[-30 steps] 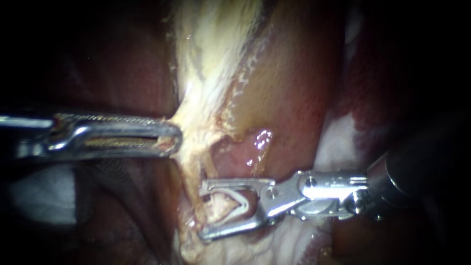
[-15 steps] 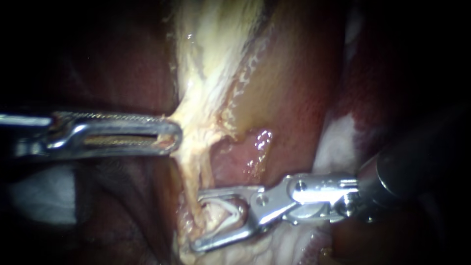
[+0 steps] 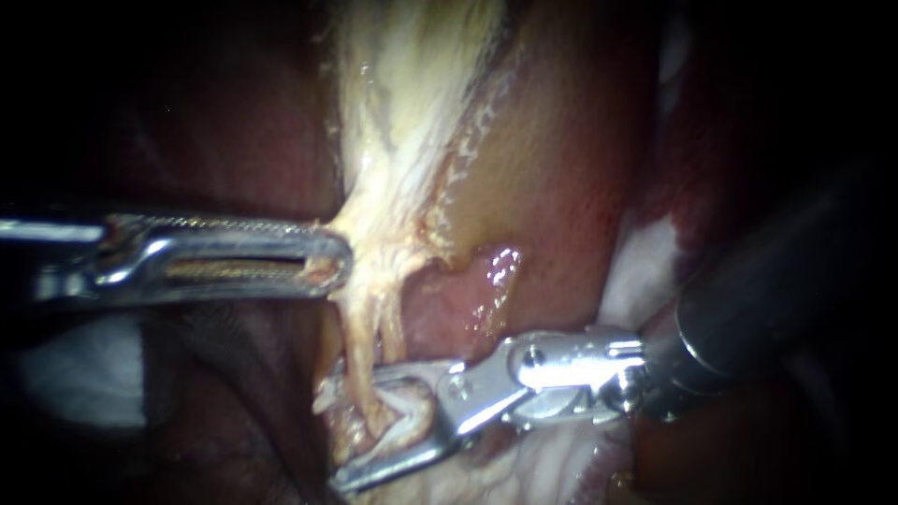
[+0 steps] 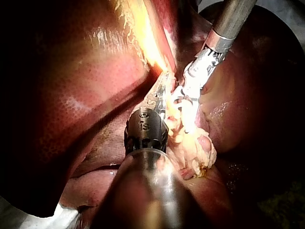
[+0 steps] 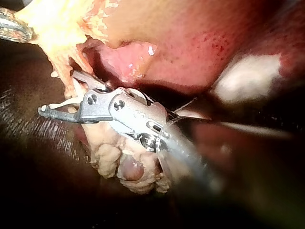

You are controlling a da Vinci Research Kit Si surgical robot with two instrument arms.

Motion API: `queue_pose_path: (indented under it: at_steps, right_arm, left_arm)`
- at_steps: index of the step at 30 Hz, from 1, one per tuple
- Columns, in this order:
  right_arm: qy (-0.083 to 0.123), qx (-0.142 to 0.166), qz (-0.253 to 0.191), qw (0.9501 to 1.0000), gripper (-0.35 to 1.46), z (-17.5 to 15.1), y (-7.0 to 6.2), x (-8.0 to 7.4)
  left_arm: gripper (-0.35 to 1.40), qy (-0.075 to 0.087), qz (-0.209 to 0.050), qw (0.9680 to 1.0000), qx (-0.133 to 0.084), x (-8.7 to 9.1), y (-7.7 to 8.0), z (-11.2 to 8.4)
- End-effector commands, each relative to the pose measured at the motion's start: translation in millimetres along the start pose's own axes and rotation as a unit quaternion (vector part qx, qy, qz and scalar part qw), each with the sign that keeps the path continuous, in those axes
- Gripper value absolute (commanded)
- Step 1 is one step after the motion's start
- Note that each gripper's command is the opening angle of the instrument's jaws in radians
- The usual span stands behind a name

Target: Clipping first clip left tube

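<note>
**Q:** What is shown, and where is the tube to be clipped?

**A:** A pale cream, cord-like left tube (image 3: 358,341) is seen hanging from a yellowish, fatty tissue sheet (image 3: 402,140), beside the glossy dark red liver (image 4: 71,95). The sheet is pulled aside by the slender silver left instrument (image 3: 332,262), whose slotted end effector is closed on the sheet's edge.

**Q:** And the other end effector?

**A:** The steel right instrument (image 3: 358,428) is held with its jaws wide apart, and an open white plastic clip (image 3: 412,403) is seated between them. The tube is straddled, but whether it is fully enclosed cannot be told.

**Q:** What could go wrong?

**A:** A poor seal is judged likely if the clip were closed with the tube only partly inside, or with neighbouring strands caught. The tube could be torn if traction were increased.
</note>
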Motion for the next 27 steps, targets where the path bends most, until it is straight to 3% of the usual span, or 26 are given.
queue_pose_path:
  at_steps: [1, 5, 6, 7, 9, 14, 27]
  right_arm:
    - [0.000, 0.000, 0.000, 1.0000, 0.53, 0.1, 0.0, 0.0]
    - [0.000, 0.001, 0.003, 1.0000, 0.43, -0.3, 0.0, -0.2]
    - [-0.001, 0.001, 0.009, 1.0000, 0.29, -0.6, -0.1, -0.3]
    - [-0.002, 0.002, 0.018, 0.9998, 0.01, -0.9, -0.1, -0.4]
    - [-0.013, -0.006, 0.025, 0.9996, -0.35, -1.5, -0.1, -0.5]
    - [-0.016, -0.013, 0.032, 0.9993, -0.35, -1.8, 0.7, -1.3]
    - [-0.016, -0.013, 0.034, 0.9992, -0.35, -1.6, 0.7, -1.5]
  left_arm:
    - [-0.35, 0.000, 0.000, 1.0000, 0.000, 0.0, 0.1, 0.0]
    - [-0.35, 0.000, 0.000, 1.0000, 0.001, 0.0, 0.2, 0.0]
    - [-0.35, 0.000, 0.000, 1.0000, 0.001, 0.0, 0.2, 0.0]
    - [-0.35, 0.000, 0.000, 1.0000, 0.001, 0.0, 0.2, 0.0]
    - [-0.35, 0.000, 0.000, 1.0000, 0.001, 0.1, 0.2, 0.0]
    - [-0.35, 0.000, 0.000, 1.0000, 0.001, 0.1, 0.3, 0.0]
    - [-0.35, 0.000, 0.000, 1.0000, 0.001, 0.1, 0.3, 0.0]
